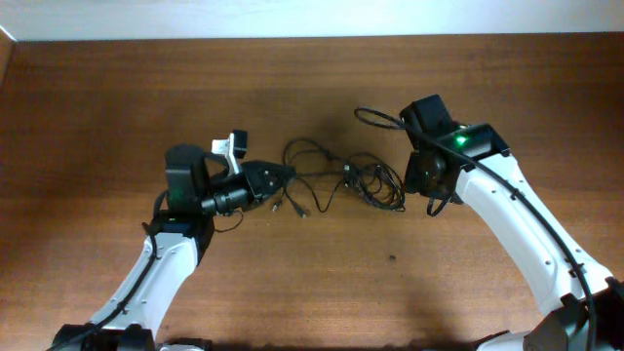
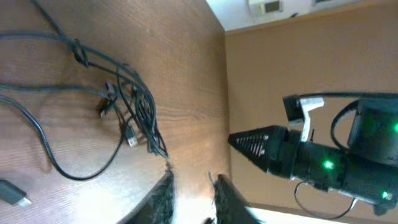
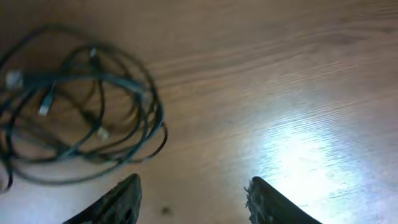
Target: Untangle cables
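With the cables bunched on the table, the right gripper, spread and empty, should pin the bunch at its 10 o'clock while the left gripper, at their 9 o'clock, fingers narrowly parted (whether pinching anything I cannot tell), draws one cable away; no container shows.

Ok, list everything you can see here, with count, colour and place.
thin black flexible cables: several, one loose tangle, exact count unclear; black, pale plug tips; table centre
brown wooden table: one, brown, under everything
left arm: one, white and black, lower left
right arm: one, white and black, lower right
left tool: one, black, open, at the tangle's left end
right tool: one, black, open, beside the tangle's right
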You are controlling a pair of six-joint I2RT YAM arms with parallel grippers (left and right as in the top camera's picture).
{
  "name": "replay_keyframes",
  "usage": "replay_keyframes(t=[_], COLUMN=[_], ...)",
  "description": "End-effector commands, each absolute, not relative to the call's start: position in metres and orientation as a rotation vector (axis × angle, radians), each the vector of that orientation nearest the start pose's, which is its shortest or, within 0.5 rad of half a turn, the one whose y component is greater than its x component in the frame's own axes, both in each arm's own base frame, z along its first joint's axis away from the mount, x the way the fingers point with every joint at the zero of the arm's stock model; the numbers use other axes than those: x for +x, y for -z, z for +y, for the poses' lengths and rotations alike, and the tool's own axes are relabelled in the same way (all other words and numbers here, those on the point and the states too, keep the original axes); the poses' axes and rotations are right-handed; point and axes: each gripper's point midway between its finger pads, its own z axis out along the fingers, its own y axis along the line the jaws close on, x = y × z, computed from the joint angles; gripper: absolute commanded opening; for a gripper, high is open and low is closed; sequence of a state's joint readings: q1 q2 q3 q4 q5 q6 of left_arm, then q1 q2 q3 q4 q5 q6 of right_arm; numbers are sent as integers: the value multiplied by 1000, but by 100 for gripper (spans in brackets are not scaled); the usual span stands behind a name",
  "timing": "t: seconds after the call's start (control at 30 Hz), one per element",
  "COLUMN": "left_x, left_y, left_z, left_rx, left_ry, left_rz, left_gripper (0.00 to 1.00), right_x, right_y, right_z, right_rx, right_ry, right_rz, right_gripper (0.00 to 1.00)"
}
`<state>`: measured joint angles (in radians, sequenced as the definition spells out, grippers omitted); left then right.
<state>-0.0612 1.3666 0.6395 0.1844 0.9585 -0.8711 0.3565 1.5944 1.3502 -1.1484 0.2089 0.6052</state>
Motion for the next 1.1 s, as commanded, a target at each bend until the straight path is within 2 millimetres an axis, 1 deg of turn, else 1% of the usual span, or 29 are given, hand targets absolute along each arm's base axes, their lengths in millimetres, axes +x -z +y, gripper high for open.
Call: replay_keyframes(t=[0.0, 0.03, 0.07, 0.1, 0.13, 0.17, 0.2, 0.23, 0.27, 0.3, 0.33, 0.37, 0.4, 0.43, 0.5, 0.53, 0.6, 0.63, 0.67, 0.7, 0.73, 0.77, 0.8, 0.83, 0.9, 0.93, 1.0, 1.03, 1.07], left_x=[316, 309, 307, 304, 296, 292, 289, 292, 297, 303, 310, 312, 313, 316, 320, 317, 310, 311, 315, 326, 333, 340, 343, 341, 325, 316, 301, 293, 283], left_y=[-157, -147, -141, -135, -133, -130, -120, -104, -97, -93, -87, -74, -63, -50, -30, -26, -24, -31, -48, -81, -101, -132, -152, -166, -184, -191, -205, -212, -218], left_z=[-198, -224, -237, -249, -261, -268, -273, -272, -276, -282, -295, -305, -312, -317, -324, -325, -328, -330, -327, -317, -308, -294, -279, -263, -228, -216, -178, -160, -147], left_rx=[-378, -421, -489, -590, -643, -685, -771, -868, -874, -865, -839, -821, -816, -818, -824, -823, -787, -776, -762, -732, -684, -565, -503, -458, -468, -494, -614, -715, -858], left_ry=[1542, 1475, 1405, 1339, 1332, 1303, 1249, 1167, 1157, 1184, 1241, 1260, 1253, 1234, 1205, 1200, 1224, 1283, 1373, 1509, 1557, 1593, 1570, 1509, 1343, 1289, 1115, 1065, 1080], left_rz=[2312, 2355, 2361, 2355, 2360, 2353, 2341, 2318, 2300, 2283, 2266, 2272, 2287, 2303, 2348, 2369, 2415, 2425, 2425, 2388, 2348, 2282, 2245, 2231, 2244, 2248, 2196, 2155, 2112], left_gripper=[48, 65, 76, 78, 78, 79, 79, 68, 63, 59, 46, 41, 43, 44, 13, 0, 0, 0, 0, 0, 0, 0, 0, 0, 0, 0, 0, 0, 0], right_x=[306, 302, 298, 289, 282, 272, 262, 245, 233, 221, 206, 197, 191, 186, 182, 181, 181, 180, 177, 176, 176, 176, 178, 181, 193, 199, 212, 218, 225], right_y=[-142, -148, -159, -183, -201, -221, -239, -260, -271, -280, -291, -298, -304, -306, -303, -302, -301, -300, -298, -295, -293, -290, -287, -283, -272, -266, -246, -237, -227], right_z=[99, 98, 97, 93, 87, 77, 67, 55, 49, 46, 42, 39, 38, 36, 35, 35, 35, 35, 34, 34, 35, 38, 42, 47, 64, 74, 100, 109, 116], right_rx=[267, 267, 266, 266, 275, 299, 329, 358, 368, 365, 361, 358, 355, 354, 356, 356, 357, 357, 359, 358, 358, 352, 344, 337, 315, 304, 288, 289, 295], right_ry=[-28, -35, -52, -91, -116, -139, -163, -191, -208, -222, -246, -262, -277, -282, -273, -272, -270, -267, -261, -257, -261, -274, -297, -316, -388, -429, -548, -590, -618], right_rz=[2921, 2913, 2888, 2825, 2771, 2709, 2648, 2572, 2530, 2497, 2445, 2410, 2378, 2366, 2386, 2390, 2394, 2403, 2416, 2430, 2435, 2452, 2471, 2493, 2571, 2618, 2750, 2804, 2853], right_gripper=[56, 56, 56, 63, 73, 74, 74, 75, 76, 77, 81, 84, 85, 85, 85, 85, 85, 86, 86, 89, 89, 90, 90, 90, 90, 90, 91, 95, 97])
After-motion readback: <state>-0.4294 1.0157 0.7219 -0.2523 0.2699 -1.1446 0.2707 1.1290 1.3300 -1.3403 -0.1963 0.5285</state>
